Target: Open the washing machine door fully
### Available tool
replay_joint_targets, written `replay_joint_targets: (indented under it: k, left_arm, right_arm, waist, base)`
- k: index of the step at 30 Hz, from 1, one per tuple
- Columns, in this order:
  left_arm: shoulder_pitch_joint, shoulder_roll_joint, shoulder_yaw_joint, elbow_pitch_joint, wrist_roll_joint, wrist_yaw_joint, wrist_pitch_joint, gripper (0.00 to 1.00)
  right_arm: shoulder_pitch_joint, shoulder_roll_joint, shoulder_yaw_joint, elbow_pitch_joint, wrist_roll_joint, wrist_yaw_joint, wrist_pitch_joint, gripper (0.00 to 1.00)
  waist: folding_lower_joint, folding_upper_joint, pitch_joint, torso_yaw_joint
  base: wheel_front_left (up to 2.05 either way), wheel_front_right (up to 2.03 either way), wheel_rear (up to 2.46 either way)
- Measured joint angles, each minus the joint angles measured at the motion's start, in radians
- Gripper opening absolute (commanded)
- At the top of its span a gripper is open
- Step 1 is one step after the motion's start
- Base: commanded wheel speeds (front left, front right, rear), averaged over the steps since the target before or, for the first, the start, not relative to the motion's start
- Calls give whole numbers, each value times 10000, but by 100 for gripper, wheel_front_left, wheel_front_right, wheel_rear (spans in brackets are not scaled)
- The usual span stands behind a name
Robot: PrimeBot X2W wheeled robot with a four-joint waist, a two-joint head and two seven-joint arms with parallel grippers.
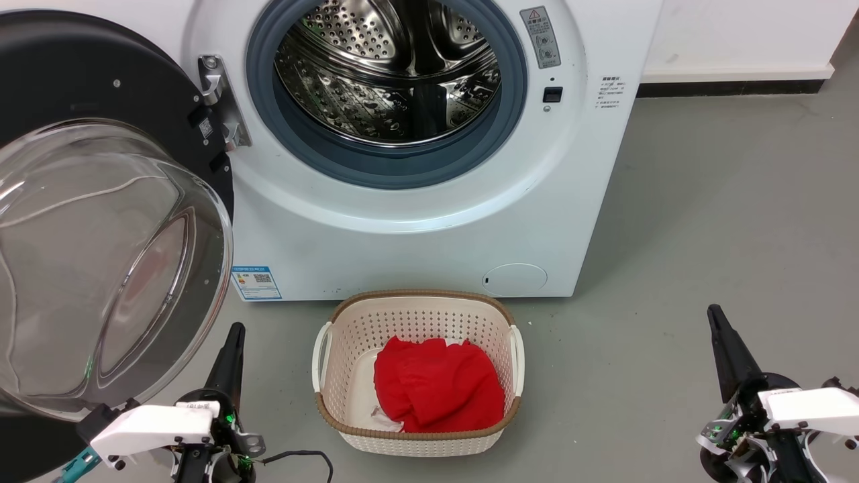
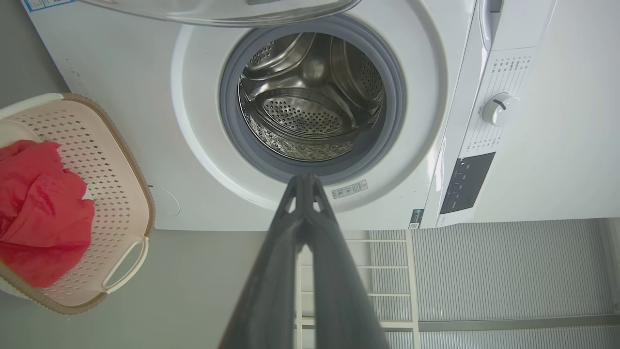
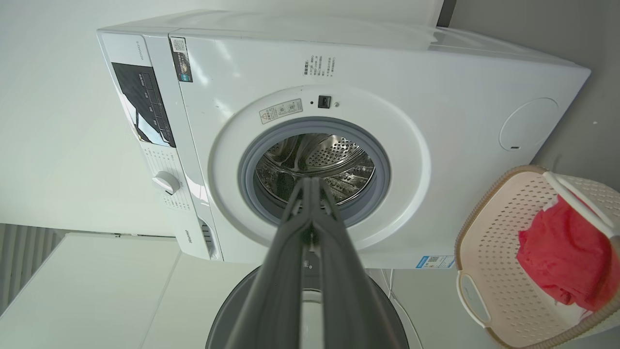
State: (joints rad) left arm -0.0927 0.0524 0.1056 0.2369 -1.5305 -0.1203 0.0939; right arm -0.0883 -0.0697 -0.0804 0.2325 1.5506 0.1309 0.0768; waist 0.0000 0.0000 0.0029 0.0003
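Smooth grey floor (image 1: pixel 704 201) ran up to a white wall (image 1: pixel 738 27), with a black baseboard strip (image 1: pixel 725 88) under a pale ledge (image 1: pixel 738 72). In the left wrist view, a grey ribbed panel (image 2: pixel 508 271) sat beside a white barred frame (image 2: pixel 410 271). Light was soft, even and bright across floor and wall.

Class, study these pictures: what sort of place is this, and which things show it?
Most likely a laundry area: a white front-loading washing machine with its round black door standing open, and a cream laundry basket holding red cloth on the grey floor.
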Motion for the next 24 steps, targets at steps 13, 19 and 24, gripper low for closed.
replay_joint_targets:
  k: [13, 19, 24]
  left_arm:
    - [-123, -17, 81, 94, -815, -90, 209, 0]
    - [-123, -17, 81, 94, -813, -90, 209, 0]
    - [-123, -17, 81, 94, -813, -90, 209, 0]
  right_arm:
    - [-117, 13, -86, 109, 811, 0, 178, 0]
    - [-119, 23, -104, 111, 811, 0, 199, 0]
    - [-121, 33, -117, 113, 807, 0, 205, 0]
  waist:
    - [0, 0, 2, -3]
    - [0, 0, 2, -3]
    - [0, 0, 2, -3]
  base:
    - [0, 0, 0]
    - [0, 0, 0]
    - [0, 0, 0]
